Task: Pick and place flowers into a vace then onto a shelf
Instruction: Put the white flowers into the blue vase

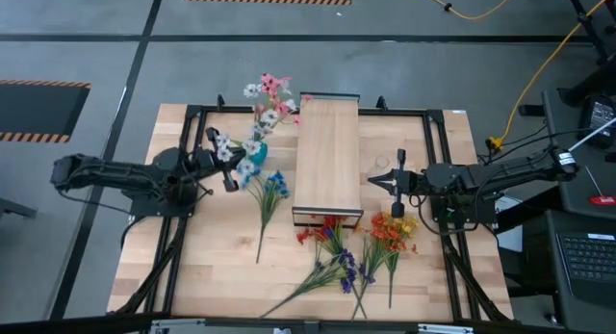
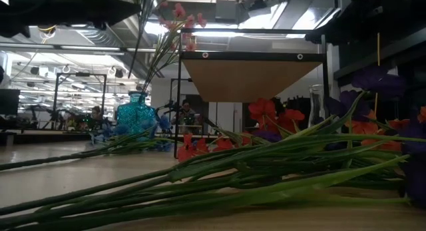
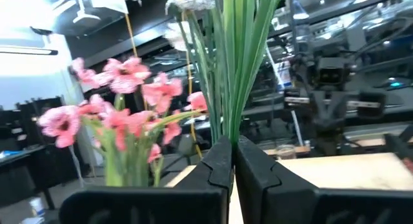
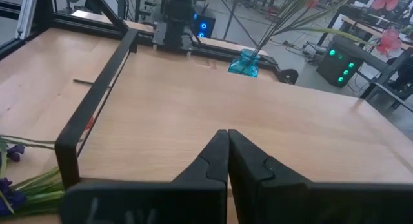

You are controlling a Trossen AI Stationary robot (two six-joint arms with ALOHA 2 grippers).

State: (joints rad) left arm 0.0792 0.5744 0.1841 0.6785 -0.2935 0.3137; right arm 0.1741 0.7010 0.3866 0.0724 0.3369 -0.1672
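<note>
A: How's the light from above?
B: Even and soft; the surface point(image 1: 221, 267) shows only faint shadows.
A: And low down?
B: Ceiling lights glare behind; the near stems point(image 2: 219, 184) are blurred, the shelf point(image 2: 249, 78) backlit.

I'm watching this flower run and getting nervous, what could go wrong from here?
1. The left gripper has its jaws shut on a white-flower sprig near the blue vase, which already holds pink flowers. Pushing the stems in could tip the vase or snag those blooms.
2. The shelf stands close beside the vase, so a swinging sprig may catch its frame.
3. Loose sprigs lie across the table in front, where an arm could drag them.
</note>
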